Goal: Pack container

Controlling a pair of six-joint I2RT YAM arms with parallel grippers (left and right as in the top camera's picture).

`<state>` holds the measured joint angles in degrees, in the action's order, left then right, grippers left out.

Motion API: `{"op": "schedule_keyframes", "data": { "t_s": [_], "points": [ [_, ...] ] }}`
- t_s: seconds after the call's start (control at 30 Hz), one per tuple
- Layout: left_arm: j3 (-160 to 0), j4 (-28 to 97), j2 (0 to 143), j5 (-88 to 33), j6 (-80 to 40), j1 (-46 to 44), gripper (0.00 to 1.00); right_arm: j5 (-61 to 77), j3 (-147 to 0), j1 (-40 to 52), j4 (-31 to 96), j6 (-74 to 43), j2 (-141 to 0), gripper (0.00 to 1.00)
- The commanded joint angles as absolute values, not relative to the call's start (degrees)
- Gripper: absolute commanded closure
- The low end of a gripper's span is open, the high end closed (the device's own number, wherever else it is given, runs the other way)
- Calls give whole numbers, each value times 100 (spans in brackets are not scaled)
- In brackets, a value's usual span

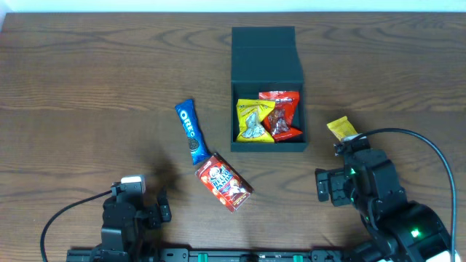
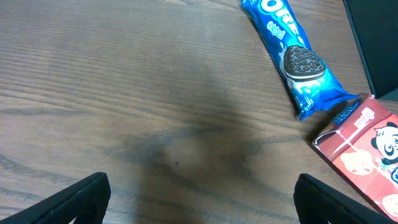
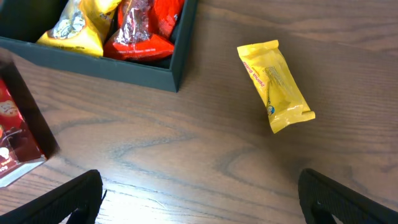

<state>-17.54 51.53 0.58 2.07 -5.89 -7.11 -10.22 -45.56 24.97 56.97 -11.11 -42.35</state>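
Note:
The container is a dark teal-black box with its flap lid open at the back; its corner shows in the right wrist view. Inside lie a yellow packet and a red packet. A blue Oreo packet and a red panda-biscuit box lie left of it, both seen in the left wrist view. A small yellow packet lies right of the container. My left gripper is open and empty over bare wood. My right gripper is open and empty, short of the small yellow packet.
The wooden table spreads wide to the left and behind the container. A black cable arcs over the right arm. The panda-biscuit box edge shows at the left of the right wrist view.

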Motion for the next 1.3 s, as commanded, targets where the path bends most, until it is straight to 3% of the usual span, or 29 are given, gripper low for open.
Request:
{"op": "schedule_keyframes", "data": {
  "t_s": [0.0, 0.33, 0.73, 1.27],
  "points": [
    [-1535, 5317, 21, 187, -467, -676, 5, -1114, -4532, 2445, 5704, -1197, -4226, 1],
    [-1535, 5317, 21, 187, -467, -676, 5, -1116, -4517, 2346, 5996, -1175, -4032, 1],
    [-1535, 5317, 21, 187, -467, -676, 5, -513, -3188, 491, 5867, -1173, -2453, 1],
    [-1535, 5317, 21, 185, -467, -676, 5, -148, -1806, 248, 5651, -1076, -1120, 1]
  ]
}}
